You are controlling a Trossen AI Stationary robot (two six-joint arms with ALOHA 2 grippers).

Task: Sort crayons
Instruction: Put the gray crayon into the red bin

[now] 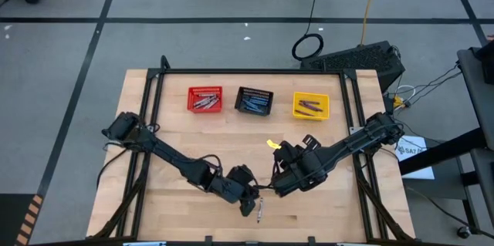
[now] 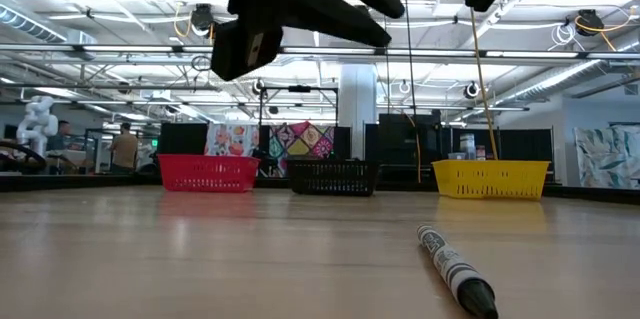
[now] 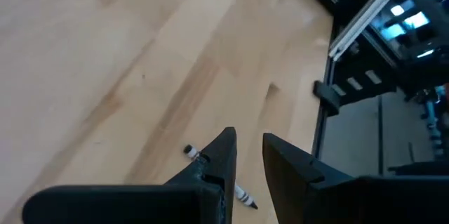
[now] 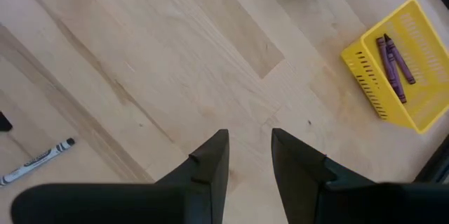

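Left claw (image 3: 247, 155): released, empty, above the last grey crayon (image 1: 259, 212).
Right claw (image 4: 249, 152): released, empty.
Risk: the round crayon may roll away if nudged.

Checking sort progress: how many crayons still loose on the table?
1: a grey crayon near the table's front edge, by the left gripper. The rest sit in the baskets.

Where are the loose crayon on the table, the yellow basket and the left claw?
Loose crayon (image 2: 455, 269): low view, middle of its wrapper.
Yellow basket (image 4: 367, 67): right wrist view, outer side wall.
Left claw (image 3: 247, 159): left wrist view, gap between its tips.
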